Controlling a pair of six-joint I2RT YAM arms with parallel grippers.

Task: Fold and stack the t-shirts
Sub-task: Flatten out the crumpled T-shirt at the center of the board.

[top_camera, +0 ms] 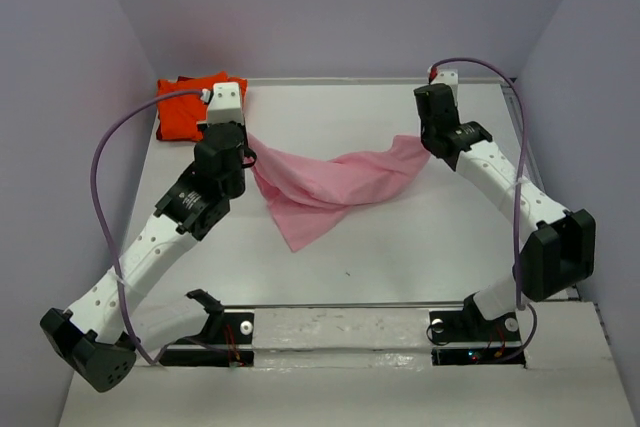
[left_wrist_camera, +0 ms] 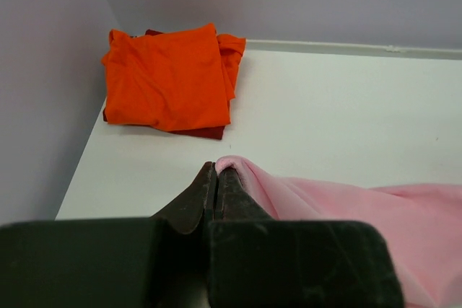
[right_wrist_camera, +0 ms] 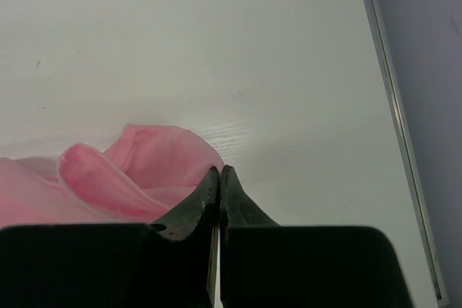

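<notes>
While pinched both sides, pink t-shirt (top_camera: 330, 189) sags.

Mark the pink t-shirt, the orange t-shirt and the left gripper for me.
pink t-shirt (top_camera: 322, 192), top external view, middle of the cloth.
orange t-shirt (left_wrist_camera: 170, 77), left wrist view, centre of its top layer.
left gripper (left_wrist_camera: 216, 172), left wrist view, between the shut fingertips pinching pink cloth.

The left arm (top_camera: 150, 247) stretches up from its base and leans toward the left end of the pink t-shirt (top_camera: 320, 187). The left jaws are squeezed tight, pinching that end. The right arm (top_camera: 500, 177) bends at its elbow and reaches back to the shirt's right end. The right jaws pinch that corner, pressed together.
</notes>
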